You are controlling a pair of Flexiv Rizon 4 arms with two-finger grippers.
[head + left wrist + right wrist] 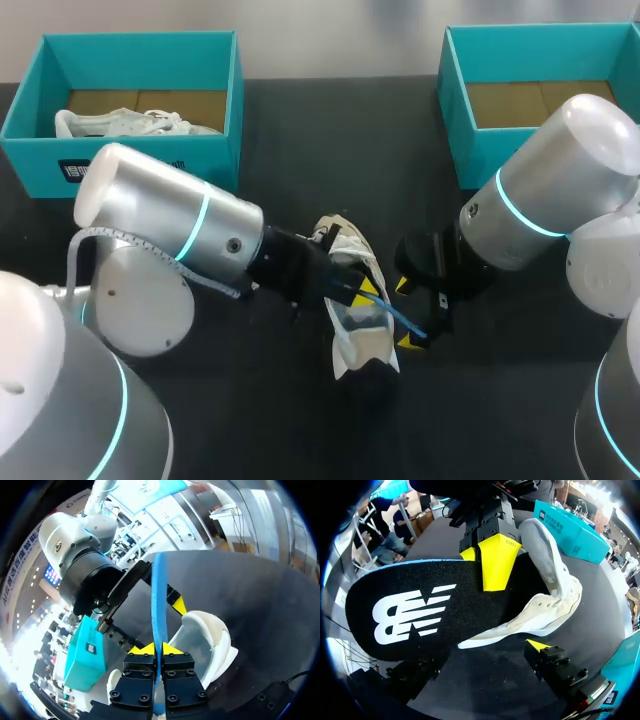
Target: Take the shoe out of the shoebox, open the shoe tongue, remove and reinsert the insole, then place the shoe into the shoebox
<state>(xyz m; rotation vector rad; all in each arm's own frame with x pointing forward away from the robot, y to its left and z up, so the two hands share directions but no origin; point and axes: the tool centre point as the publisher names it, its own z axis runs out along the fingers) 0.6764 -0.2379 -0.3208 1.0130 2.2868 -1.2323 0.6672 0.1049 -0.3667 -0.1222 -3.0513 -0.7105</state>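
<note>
Shoe stands upright on the table, out of both boxes and close in front of the robot, its opening facing up.

Just over the shoe, the left gripper is clamped on the insole. Its two yellow tips meet on the thin blue edge, and the insole stands on edge between them. From the right wrist, the insole's black printed face shows in full. Its far end overlaps the shoe's opening, but I cannot tell whether that end is still tucked inside or only hangs in front.

Just beside the shoe, on the side away from the left arm, sits the right gripper. Its fingers stand wide apart and grip nothing. One yellow tip is near the sole and the other finger is partly hidden under the insole.

Well beyond the shoe, at the table's far edge, are two teal boxes. The left box holds a second shoe. The right box shows only its cardboard floor.

My reading is that the insole stage is in hand: the insole is drawn out, or nearly so, and reinsertion comes next.

That move probably calls for:
- turning the insole flat and lining its toe end up with the opening;
- the right gripper steadying the shoe, or holding the tongue back, so the shoe does not slide;
- feeding the insole in forward until the heel seats.

A floppy insole may buckle at the collar.
</note>
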